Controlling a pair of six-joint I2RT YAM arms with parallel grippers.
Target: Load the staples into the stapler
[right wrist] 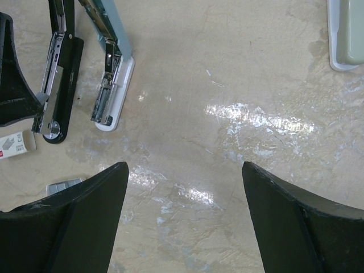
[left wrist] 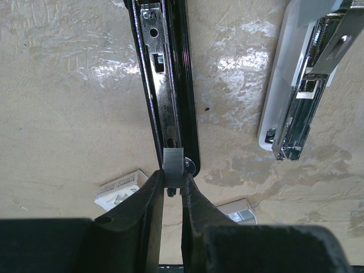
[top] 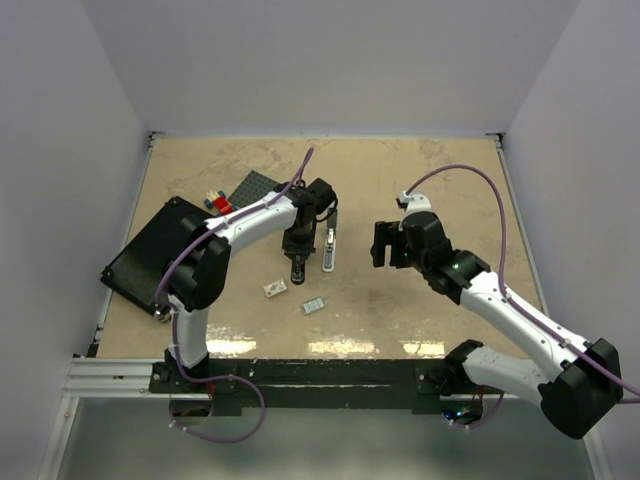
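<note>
A black stapler [left wrist: 170, 85] lies opened on the table, its metal magazine channel facing up. My left gripper [left wrist: 173, 183] is shut on the staples [left wrist: 173, 161], a small ribbed grey block, held right over the near end of that channel. From above, the left gripper [top: 297, 262] covers most of the black stapler [top: 298, 279]. My right gripper [right wrist: 185, 166] hangs open over bare table, to the right of both staplers, with nothing between its fingers. The overhead view shows the right gripper [top: 381, 245] level with them.
A white and pale blue stapler [left wrist: 296, 96] lies open just right of the black one. A little white box [top: 275, 289] and a grey-blue packet [top: 314, 305] sit nearer the arms. A black board [top: 155, 250], a dark baseplate [top: 250, 188] and toy bricks [top: 216, 202] lie at the left.
</note>
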